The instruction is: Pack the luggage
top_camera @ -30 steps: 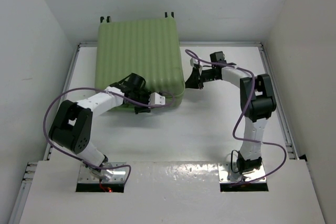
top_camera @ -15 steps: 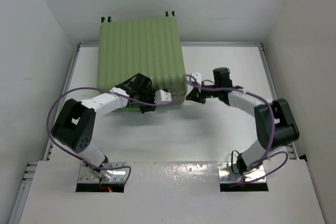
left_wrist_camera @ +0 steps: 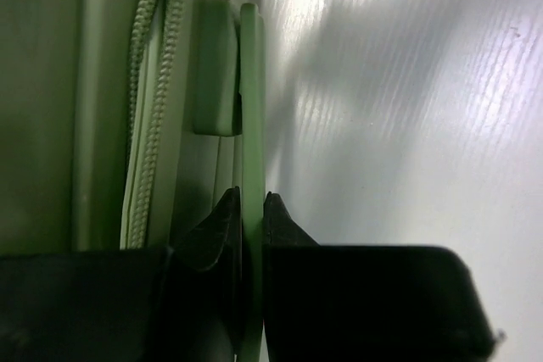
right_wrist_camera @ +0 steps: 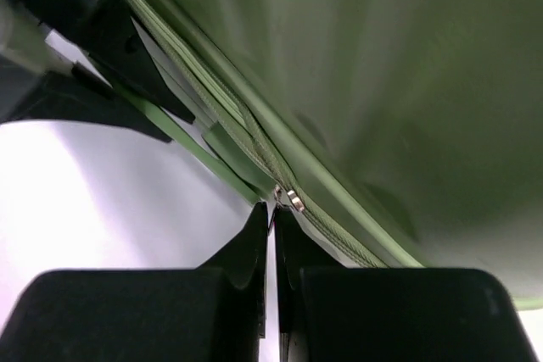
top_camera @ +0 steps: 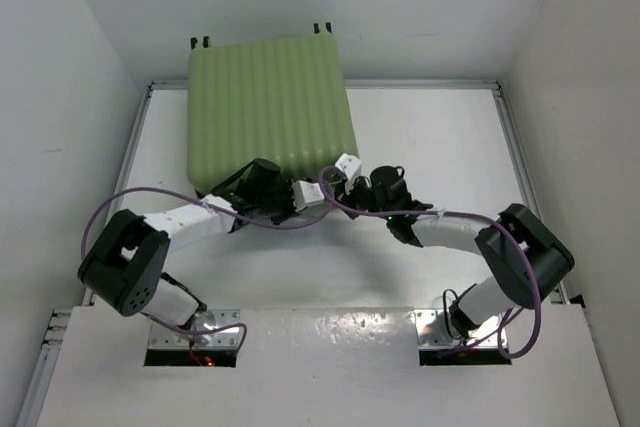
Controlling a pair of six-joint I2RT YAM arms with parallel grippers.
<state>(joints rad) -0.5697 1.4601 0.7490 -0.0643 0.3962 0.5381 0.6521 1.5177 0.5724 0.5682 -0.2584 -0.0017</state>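
Jaws of our left gripper point(left_wrist_camera: 252, 209) pinch narrowly on the thin green handle strap point(left_wrist_camera: 249, 82) at the near edge of the luggage point(top_camera: 268, 102), which lies closed, ribbed shell up, at the far left of the table point(top_camera: 430, 137). Our right gripper point(right_wrist_camera: 273, 216) is pressed fully together, apparently nipping the small metal zipper pull point(right_wrist_camera: 293, 201). We judge the zip has to be run open before anything goes in, and that pinch is the weak spot. The tab is tiny, so a pull off the line of the zipper teeth point(left_wrist_camera: 153, 82) could slip it free or jam the slider at a corner. If the strap slides through our left fingers, the case may swivel on the smooth table. Both wrists sit very near each other, so they may knock together, or the purple cable point(top_camera: 270, 225) may snag.
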